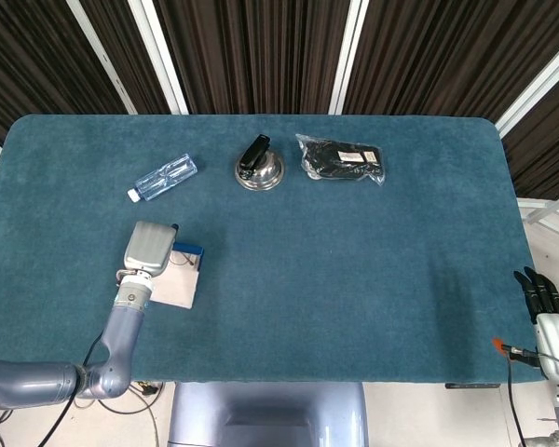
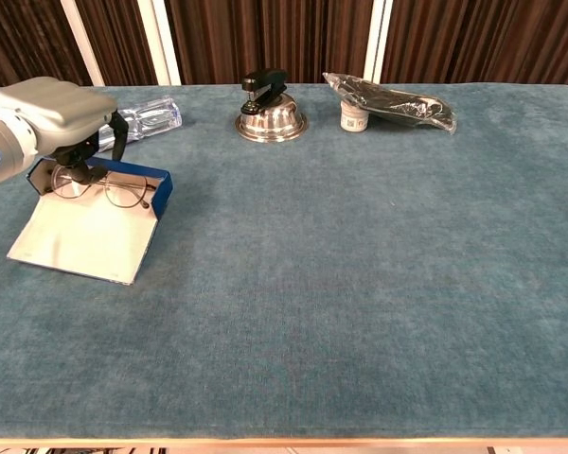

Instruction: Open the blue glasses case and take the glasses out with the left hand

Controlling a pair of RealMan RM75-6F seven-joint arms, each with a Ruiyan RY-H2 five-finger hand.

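On the near-left part of the table (image 2: 360, 284), the blue glasses case (image 2: 99, 222) lies open, its pale lid flap spread flat toward you. You can treat it as stiff and light. Inside its blue tray rest the glasses (image 2: 109, 192), thin wire frames with round lenses; I judge them fragile and springy, so take them by the bridge or a temple, never the lenses. Your left hand (image 2: 62, 113) is over them; I cannot tell whether its fingers pinch anything.
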